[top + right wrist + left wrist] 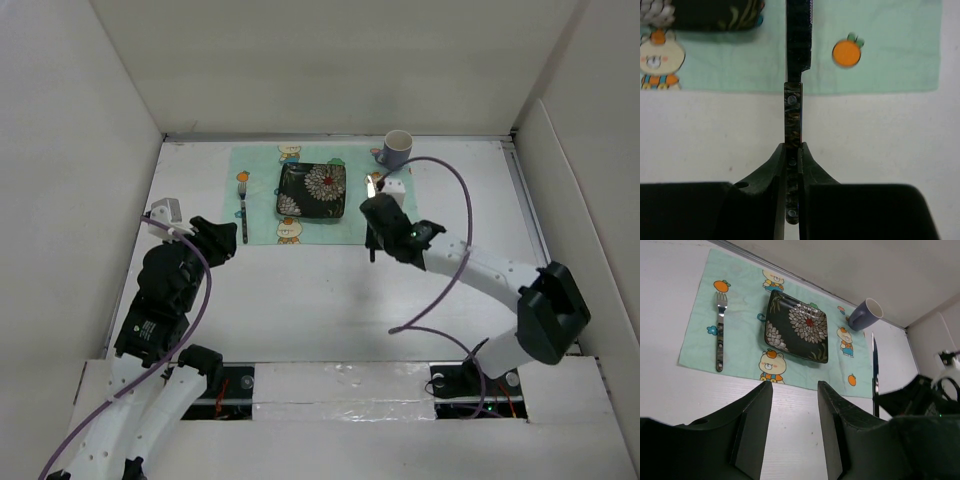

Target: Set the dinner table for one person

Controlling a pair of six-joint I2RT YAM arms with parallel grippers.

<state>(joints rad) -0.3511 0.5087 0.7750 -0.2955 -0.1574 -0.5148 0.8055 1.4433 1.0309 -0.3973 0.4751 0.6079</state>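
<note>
A knife point(793, 107) with a dark mottled handle stands on edge, and my right gripper point(792, 150) is shut on its handle. Its blade reaches over the right part of the mint-green mat point(885, 30), right of the dark floral plate point(312, 190). A fork point(242, 205) lies on the mat left of the plate. My left gripper point(795, 387) hangs open and holds nothing, above the white dinner table point(300, 295) near the mat's front edge. From the left wrist the knife point(874, 367) shows upright at the right.
A purple-blue mug point(397, 149) with a white inside stands at the mat's far right corner. White walls enclose the table on three sides. A purple cable loops over the right arm point(500, 280).
</note>
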